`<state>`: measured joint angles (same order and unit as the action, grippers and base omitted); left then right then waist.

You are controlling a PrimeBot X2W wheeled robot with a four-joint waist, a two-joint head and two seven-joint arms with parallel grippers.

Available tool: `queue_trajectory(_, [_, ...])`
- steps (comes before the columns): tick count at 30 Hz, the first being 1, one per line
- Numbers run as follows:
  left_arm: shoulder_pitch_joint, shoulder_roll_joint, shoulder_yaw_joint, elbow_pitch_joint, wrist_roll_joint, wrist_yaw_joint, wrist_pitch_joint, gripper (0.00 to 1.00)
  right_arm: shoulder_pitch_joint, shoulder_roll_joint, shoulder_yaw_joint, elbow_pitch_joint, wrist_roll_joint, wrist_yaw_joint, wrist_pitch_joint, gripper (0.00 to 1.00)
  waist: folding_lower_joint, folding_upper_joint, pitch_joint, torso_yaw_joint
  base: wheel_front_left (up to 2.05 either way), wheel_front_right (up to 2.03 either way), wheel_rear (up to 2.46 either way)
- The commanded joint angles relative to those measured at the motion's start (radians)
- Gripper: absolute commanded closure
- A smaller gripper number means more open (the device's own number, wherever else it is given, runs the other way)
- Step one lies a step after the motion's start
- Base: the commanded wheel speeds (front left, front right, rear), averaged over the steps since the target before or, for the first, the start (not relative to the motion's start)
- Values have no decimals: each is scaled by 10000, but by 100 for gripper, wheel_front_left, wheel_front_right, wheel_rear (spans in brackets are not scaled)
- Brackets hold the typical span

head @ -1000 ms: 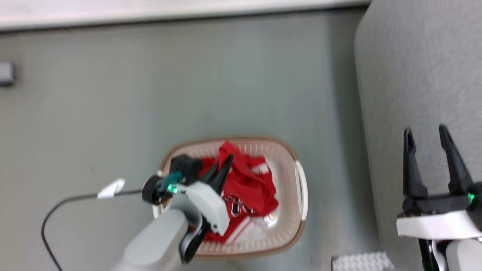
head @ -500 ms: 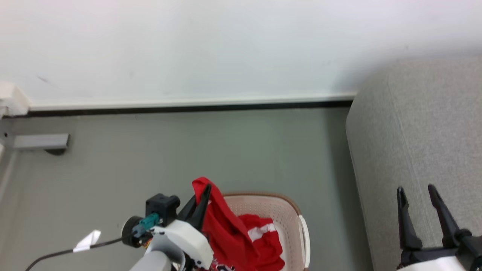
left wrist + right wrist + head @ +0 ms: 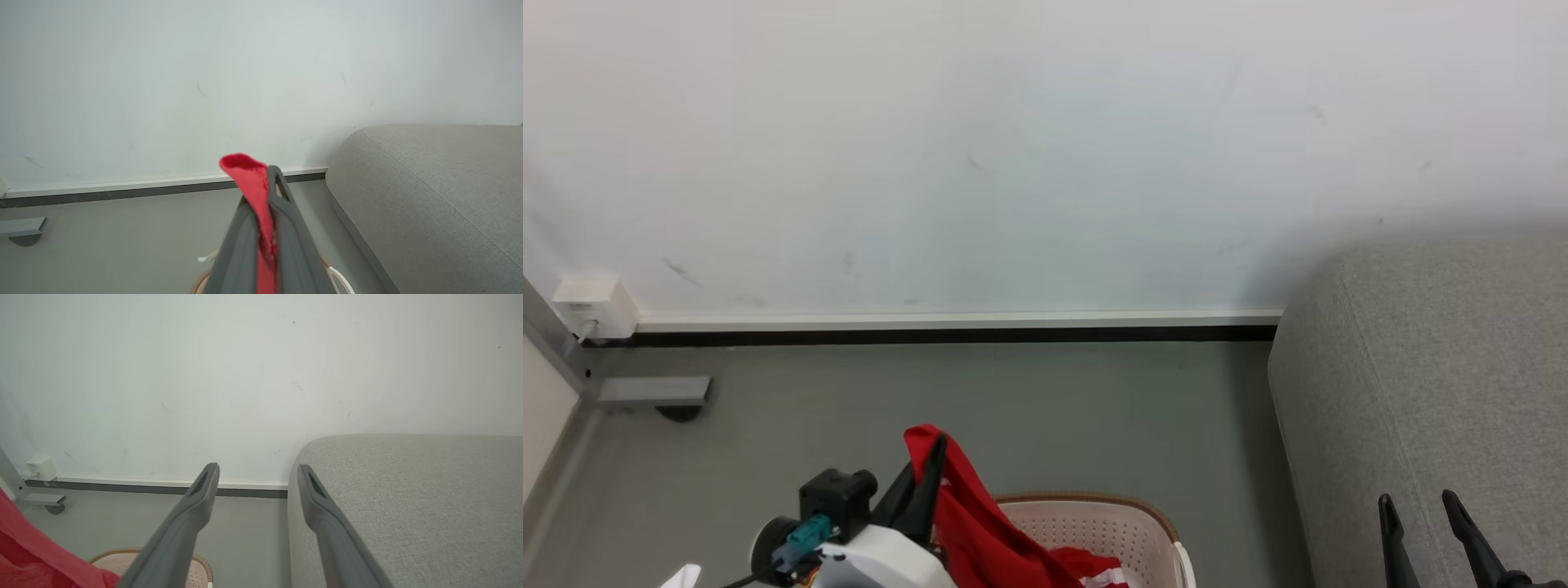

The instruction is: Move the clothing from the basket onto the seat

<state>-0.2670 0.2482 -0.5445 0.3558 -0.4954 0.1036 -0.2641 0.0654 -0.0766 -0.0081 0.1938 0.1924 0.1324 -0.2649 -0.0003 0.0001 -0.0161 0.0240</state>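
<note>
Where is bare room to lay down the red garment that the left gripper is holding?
The seat top is bare, bordered by the wall behind and its rounded edge; the open right gripper hovers at that edge. The floor between baseboard, basket and seat is also free. Crowded: the basket, with clothing hanging from the shut left gripper.

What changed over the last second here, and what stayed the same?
The left gripper, shut on a soft red garment, has lifted it up from the oval cream-white plastic basket; its lower part hangs at the basket. The head camera tilted upward too, shifting the whole picture. Unchanged: the grip itself, and the right gripper, open and empty at the large grey woven-fabric seat.
</note>
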Motion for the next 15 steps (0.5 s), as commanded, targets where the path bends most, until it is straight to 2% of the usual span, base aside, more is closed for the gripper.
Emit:
queue_trajectory(1, [130,113,58,-40,118,29,-5,100,100,-106,-8,41,117,-32,8,0,3,-1,-111,19,0,0,0])
queue_trajectory(15, [-41,457,320,-287,-8,252,47,100,171,-85,144,335,168,-32,8,0,3,-1,-407,-14,0,0,0])
